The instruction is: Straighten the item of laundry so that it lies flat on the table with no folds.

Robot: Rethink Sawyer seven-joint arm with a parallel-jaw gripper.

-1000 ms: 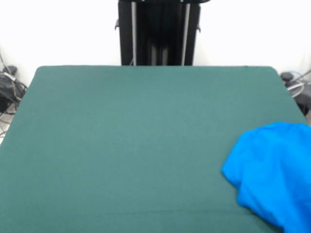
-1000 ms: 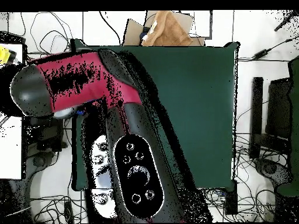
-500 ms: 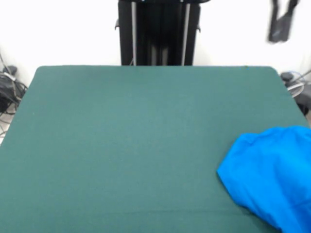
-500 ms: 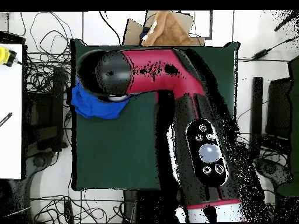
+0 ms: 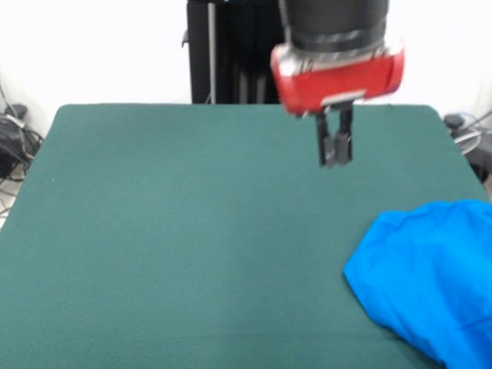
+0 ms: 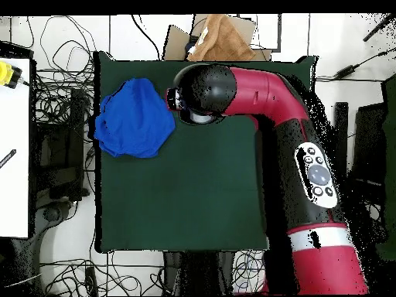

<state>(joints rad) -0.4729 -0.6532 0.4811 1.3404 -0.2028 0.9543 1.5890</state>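
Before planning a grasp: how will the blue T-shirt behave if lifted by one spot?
The T-shirt lies bunched and creased, so it probably drapes limply. It overlaps the table edge and may slide off. The gripper hangs clear.

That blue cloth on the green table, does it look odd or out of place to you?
Yes. The blue shirt lies bunched in a rumpled heap, not spread flat, at one edge of the table, seemingly spilling slightly over it. The gripper hangs apart from it, holding nothing.
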